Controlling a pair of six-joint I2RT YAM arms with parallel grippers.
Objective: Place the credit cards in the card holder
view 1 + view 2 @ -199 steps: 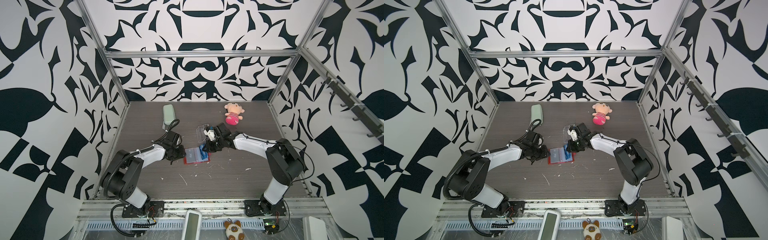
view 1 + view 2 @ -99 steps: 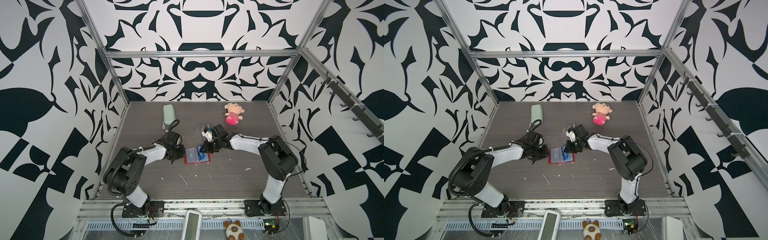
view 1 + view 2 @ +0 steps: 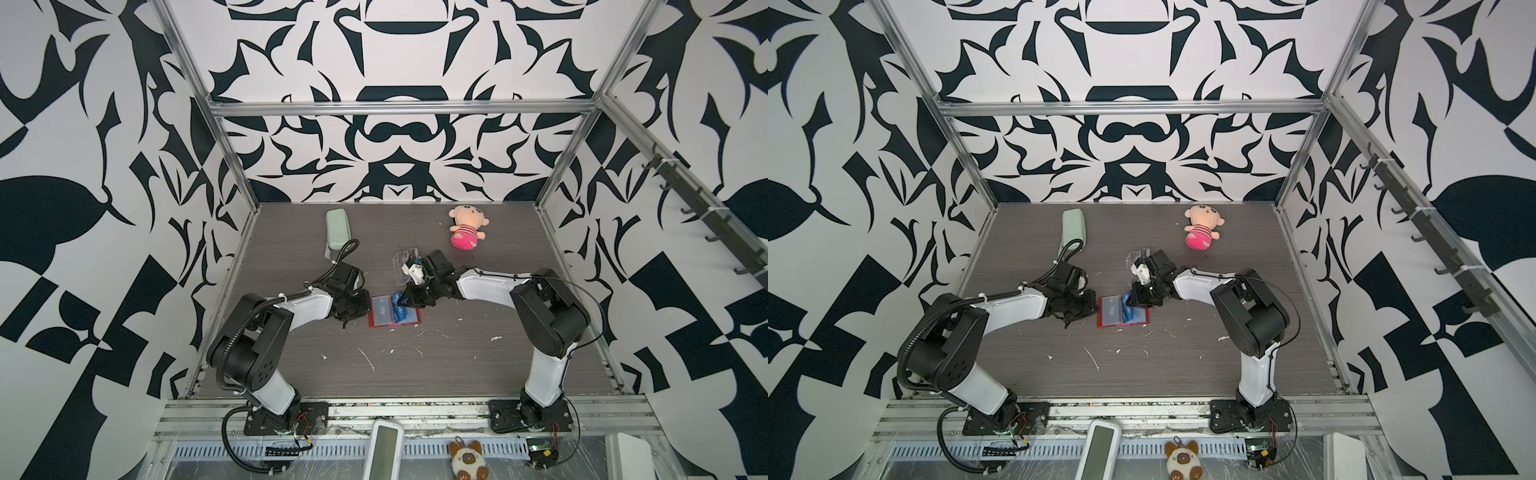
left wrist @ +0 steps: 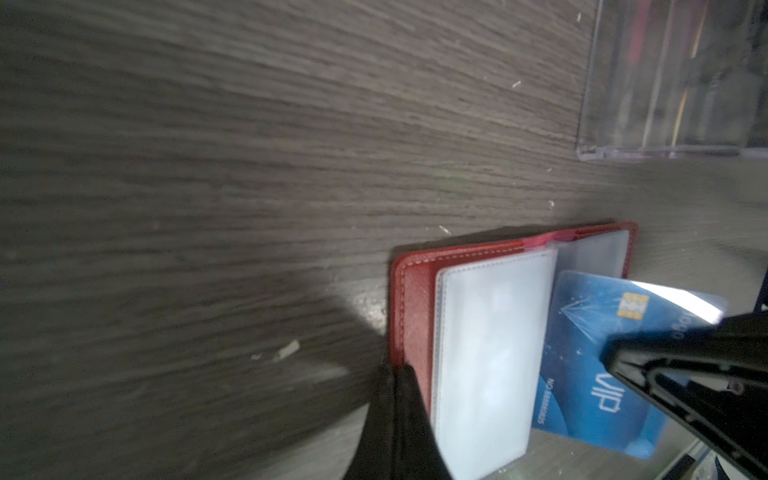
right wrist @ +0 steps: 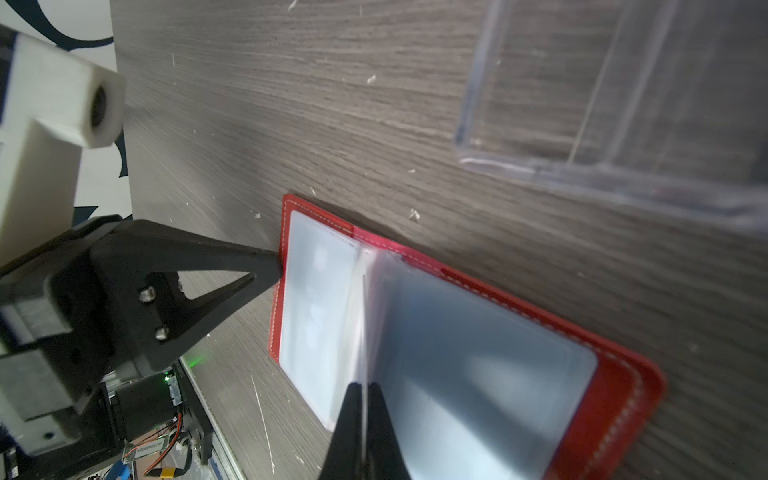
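Pinching a blue credit card point(image 4: 582, 332) in my right gripper point(image 5: 363, 399) above the open card holder point(image 3: 395, 326) at mid-frame; my closed left gripper point(image 4: 400, 374) pins its cover. This card is not yet sleeved.

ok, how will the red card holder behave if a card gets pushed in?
Probably floppy: the card holder has clear sleeve pages lifting loose at the spine; they may buckle. Likely light, apt to slide on the table; the shut left tool at its edge seems to brace it.

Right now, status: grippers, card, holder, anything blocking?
Left gripper shut, tips at cover edge of card holder. Right gripper shut on blue card, over the opened holder. Clear box apart, nothing blocking.
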